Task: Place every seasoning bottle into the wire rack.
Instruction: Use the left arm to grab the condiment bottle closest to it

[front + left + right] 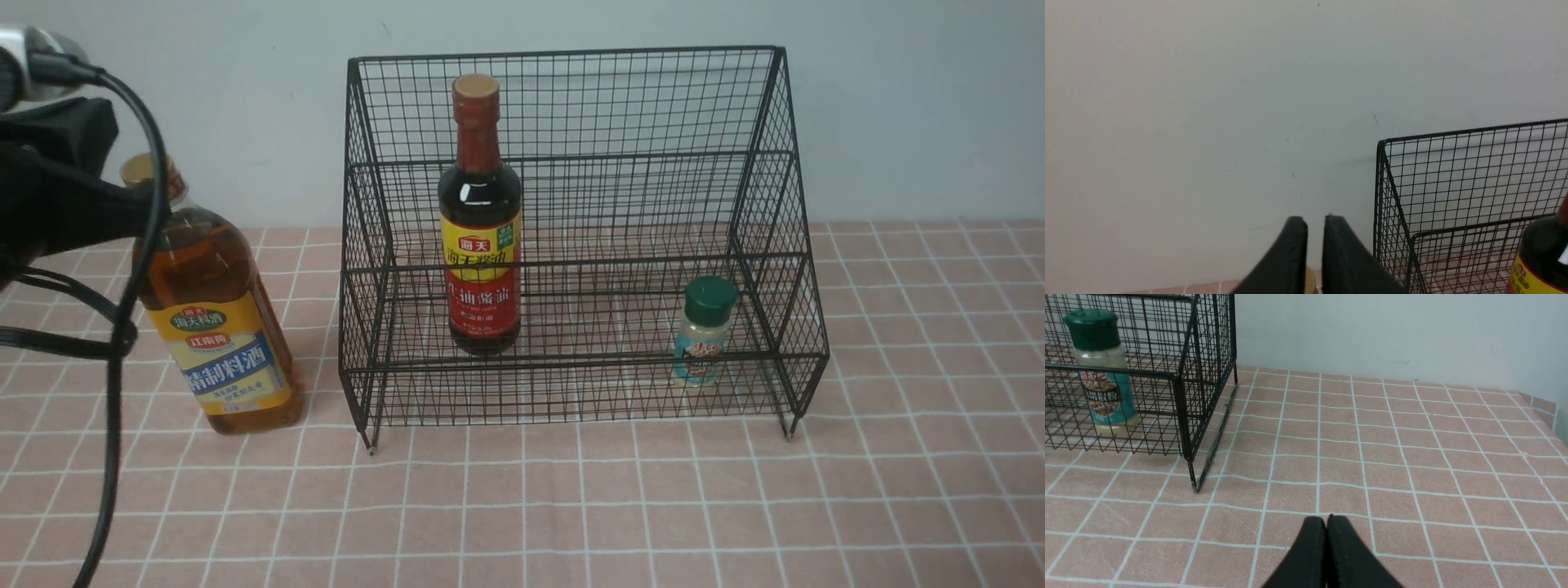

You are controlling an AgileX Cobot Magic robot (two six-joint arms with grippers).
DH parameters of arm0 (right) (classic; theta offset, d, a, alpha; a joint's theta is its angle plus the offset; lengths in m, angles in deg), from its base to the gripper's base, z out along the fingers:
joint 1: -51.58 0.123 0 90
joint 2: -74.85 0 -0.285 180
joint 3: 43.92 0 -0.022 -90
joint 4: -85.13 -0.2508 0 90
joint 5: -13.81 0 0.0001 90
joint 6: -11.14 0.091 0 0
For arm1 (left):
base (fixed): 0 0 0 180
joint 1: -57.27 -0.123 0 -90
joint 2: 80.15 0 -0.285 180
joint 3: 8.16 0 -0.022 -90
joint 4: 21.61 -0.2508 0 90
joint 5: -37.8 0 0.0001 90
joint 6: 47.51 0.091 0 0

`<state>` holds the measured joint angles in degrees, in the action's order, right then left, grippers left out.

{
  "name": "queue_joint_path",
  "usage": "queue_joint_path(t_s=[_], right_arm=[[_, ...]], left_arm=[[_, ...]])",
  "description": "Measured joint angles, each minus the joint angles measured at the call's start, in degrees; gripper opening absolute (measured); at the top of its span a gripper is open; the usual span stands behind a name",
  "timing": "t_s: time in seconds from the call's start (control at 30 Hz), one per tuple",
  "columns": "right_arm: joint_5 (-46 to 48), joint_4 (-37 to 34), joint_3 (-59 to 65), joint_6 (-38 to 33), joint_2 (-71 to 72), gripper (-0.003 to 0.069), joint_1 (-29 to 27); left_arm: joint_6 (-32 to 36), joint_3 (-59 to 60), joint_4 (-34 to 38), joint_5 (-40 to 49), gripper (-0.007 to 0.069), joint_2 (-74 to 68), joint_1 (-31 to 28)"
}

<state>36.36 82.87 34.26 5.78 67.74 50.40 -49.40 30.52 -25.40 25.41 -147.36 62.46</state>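
Front view of a pink-tiled counter (653,506) against a pale wall, with a black wire rack (563,54) at centre. Inside the rack, on the lower tier: dark soy-sauce bottle (480,245) upright toward the left side, small green-capped shaker jar (704,335) upright toward the right. Outside the rack, just beside its left wall but apart from it: tall amber-liquid bottle (220,327), upright on the counter, not yet put away.

Left gripper (1314,218) near the top of the amber bottle, fingers parted by only a narrow slit, nothing between them. Gold cap (1310,282) just visible beneath the fingers in the left wrist view (too little shown to tell touching from merely near). Right gripper (1326,517) pressed fully together, empty, low over bare counter to the right of the rack.

Handling, as a judgement: likely heavy, being nearly full of liquid. Rigid and smooth-walled, probably slippery on the label. Tall enough to tip if nudged at the cap. Best taken around the neck or shoulder just under the cap, after widening the gripper well beyond the present slit. Needs lifting over the rack's front rail, then setting down in the free stretch between the two bottles already inside. Worth keeping vertical during the carry, to avoid knocking the wire.
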Motion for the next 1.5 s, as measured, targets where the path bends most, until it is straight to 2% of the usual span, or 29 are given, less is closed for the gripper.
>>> queue_joint_path(t_s=[0.03,0.07,0.27,0.37,0.47,0.77,0.9,1.03,1.1,1.17,1.33,1.5], right_arm=[[0.0,0.0,0.0,0.0,0.0,-0.0015,0.0],[0.0,0.0,0.0,0.0,0.0,-0.0015,0.0],[0.0,0.0,0.0,0.0,0.0,-0.0015,0.0],[0.0,0.0,0.0,0.0,0.0,-0.0015,0.0],[0.0,0.0,0.0,0.0,0.0,-0.0015,0.0],[0.0,0.0,0.0,0.0,0.0,-0.0015,0.0],[0.0,0.0,0.0,0.0,0.0,-0.0015,0.0],[0.0,0.0,0.0,0.0,0.0,-0.0015,0.0],[0.0,0.0,0.0,0.0,0.0,-0.0015,0.0],[0.0,0.0,0.0,0.0,0.0,-0.0015,0.0],[0.0,0.0,0.0,0.0,0.0,-0.0015,0.0],[0.0,0.0,0.0,0.0,0.0,-0.0015,0.0]], left_arm=[[0.1,0.0,-0.1,-1.8,0.0132,-1.4,0.0],[0.1,0.0,-0.1,-2.0,0.0150,-1.6,0.0],[0.2,0.0,1.7,-9.1,0.0467,-7.5,0.0],[0.9,0.0,5.1,-10.6,0.0566,-10.0,0.0],[1.9,0.0,7.8,-12.6,0.0613,-13.0,0.0],[3.6,0.0,9.4,-15.1,0.0621,-19.0,0.0],[3.7,0.0,9.4,-16.4,0.0590,-21.5,0.0],[3.6,0.0,9.4,-18.3,0.0515,-22.8,0.0],[2.9,-0.1,9.4,-20.2,0.0421,-22.9,0.0],[2.6,-0.2,9.5,-21.7,0.0293,-22.9,0.0],[2.5,-0.2,9.5,-21.2,0.0300,-22.3,0.0],[3.7,-2.2,9.5,-13.2,0.0300,-19.7,0.0]])
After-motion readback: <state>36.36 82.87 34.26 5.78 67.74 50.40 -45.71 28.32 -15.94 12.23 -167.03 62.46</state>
